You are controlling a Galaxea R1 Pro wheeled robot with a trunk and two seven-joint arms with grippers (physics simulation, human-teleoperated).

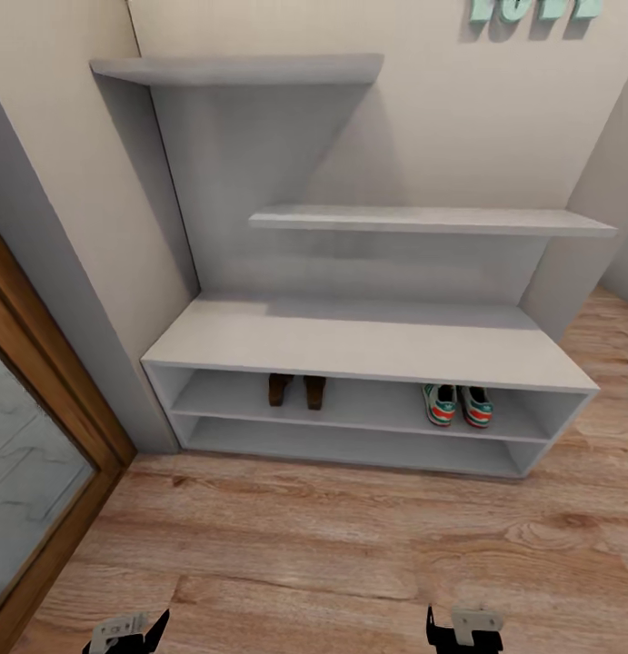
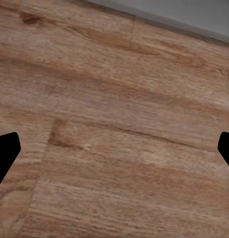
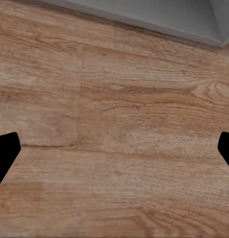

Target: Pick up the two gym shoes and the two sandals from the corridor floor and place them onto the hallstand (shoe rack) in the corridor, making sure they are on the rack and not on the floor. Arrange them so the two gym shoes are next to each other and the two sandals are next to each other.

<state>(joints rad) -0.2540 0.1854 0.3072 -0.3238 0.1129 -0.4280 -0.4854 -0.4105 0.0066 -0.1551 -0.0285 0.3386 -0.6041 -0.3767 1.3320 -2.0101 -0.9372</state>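
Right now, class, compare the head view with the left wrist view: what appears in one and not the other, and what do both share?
Head view alone: the hallstand's shelves, with the two sandals side by side and the two gym shoes side by side on the upper bench tier, plus the wood-framed door.
Left wrist view alone: the left gripper's wide-spread fingertips, close over the planks.
Both: the corridor floor and a grey edge of the hallstand.

Two sneakers (image 1: 458, 405) sit on the rack (image 1: 368, 341), and two sandals (image 1: 296, 390) too. That rack counts two open tiers below and two shelves above. Two grippers: left (image 1: 124, 629), right (image 1: 465, 627).
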